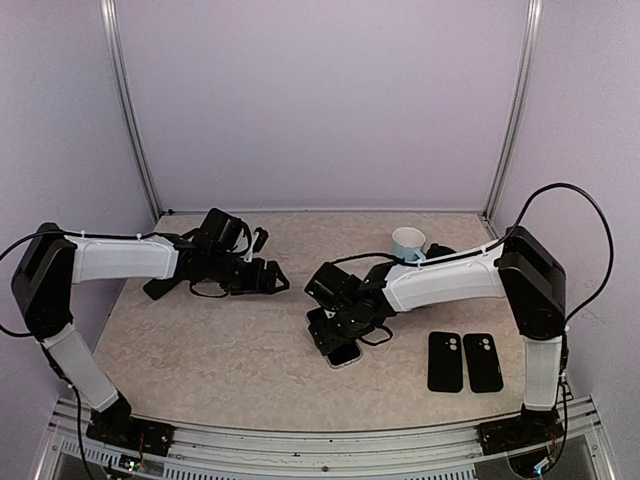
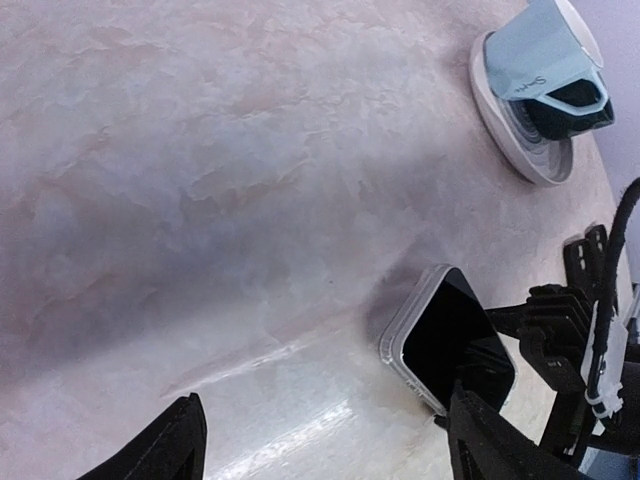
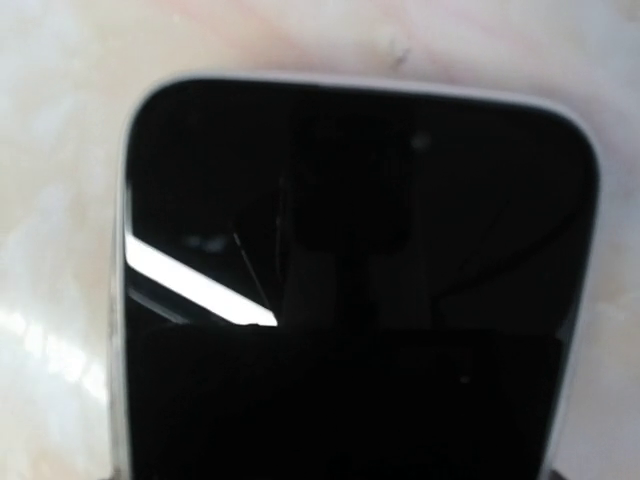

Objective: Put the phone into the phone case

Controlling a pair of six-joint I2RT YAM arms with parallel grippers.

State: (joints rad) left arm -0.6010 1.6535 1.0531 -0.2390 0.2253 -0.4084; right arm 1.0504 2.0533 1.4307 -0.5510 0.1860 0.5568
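Two black phone cases (image 1: 445,361) lie side by side on the tabletop (image 1: 200,350); the light-rimmed phone (image 1: 346,354) lies screen-up beneath the right claw (image 1: 335,337), whose grip I cannot tell. Left claw (image 2: 325,450) gapes, empty.

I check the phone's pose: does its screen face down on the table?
No, the phone lies screen up, its dark glass reflecting a bright streak.
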